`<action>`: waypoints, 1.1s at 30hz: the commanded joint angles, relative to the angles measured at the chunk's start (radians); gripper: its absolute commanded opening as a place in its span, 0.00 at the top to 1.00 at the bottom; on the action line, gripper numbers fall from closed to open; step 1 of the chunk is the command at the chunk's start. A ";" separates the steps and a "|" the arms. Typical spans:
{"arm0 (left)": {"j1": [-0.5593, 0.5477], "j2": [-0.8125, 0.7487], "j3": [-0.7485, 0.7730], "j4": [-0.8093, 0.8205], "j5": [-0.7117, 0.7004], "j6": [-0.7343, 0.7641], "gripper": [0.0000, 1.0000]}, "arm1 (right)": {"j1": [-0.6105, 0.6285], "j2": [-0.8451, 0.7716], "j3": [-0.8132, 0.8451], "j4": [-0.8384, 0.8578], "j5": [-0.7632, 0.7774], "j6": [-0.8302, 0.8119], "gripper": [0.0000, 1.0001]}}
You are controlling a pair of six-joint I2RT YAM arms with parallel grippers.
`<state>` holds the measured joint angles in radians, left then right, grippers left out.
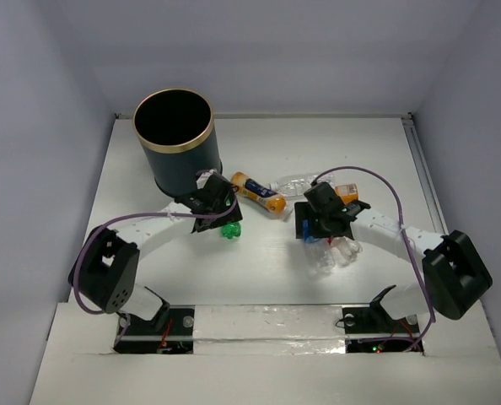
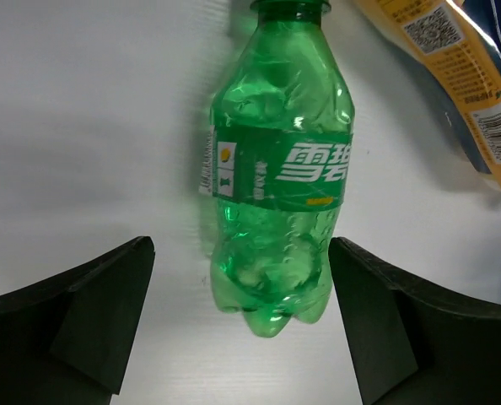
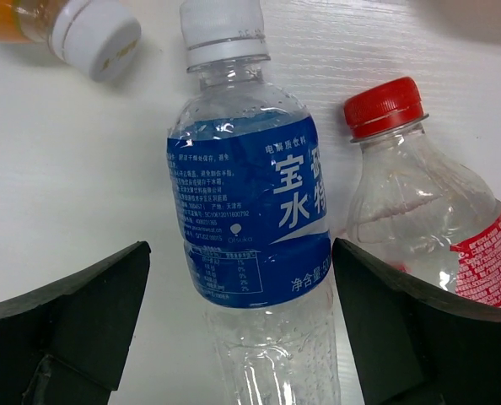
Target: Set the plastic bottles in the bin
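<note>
On the white table (image 1: 132,194), near the foot of the upright bin (image 1: 176,143), a green bottle (image 2: 276,194) lies flat between the spread fingers of the left gripper (image 2: 238,287). An orange bottle (image 1: 259,192) lies just beyond. Further right, a blue-label bottle (image 3: 250,211) lies between the spread fingers of the right gripper (image 3: 240,287), with a red-capped bottle (image 3: 428,211) right beside it.

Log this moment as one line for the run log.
left gripper open over green bottle | right gripper open over blue-label bottle | neither bottle gripped | bin upright
</note>
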<state>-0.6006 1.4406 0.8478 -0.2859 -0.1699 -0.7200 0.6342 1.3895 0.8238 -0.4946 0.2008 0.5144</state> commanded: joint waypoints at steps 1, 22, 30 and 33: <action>-0.019 0.032 0.042 0.040 -0.083 -0.005 0.18 | -0.002 -0.001 0.011 0.057 -0.018 -0.024 0.06; -0.202 -0.198 0.038 -0.037 -0.091 -0.104 0.72 | -0.002 0.045 0.006 0.079 -0.066 -0.053 0.22; -0.215 -0.298 0.399 -0.170 -0.197 -0.013 0.74 | -0.002 0.010 0.023 0.050 -0.055 -0.048 0.47; -0.159 -0.252 0.539 -0.168 -0.214 0.062 0.73 | -0.002 -0.070 0.038 -0.002 -0.052 -0.048 0.47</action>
<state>-0.8005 1.1725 1.2850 -0.4377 -0.3187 -0.7326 0.6342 1.4090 0.8242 -0.4587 0.1410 0.4740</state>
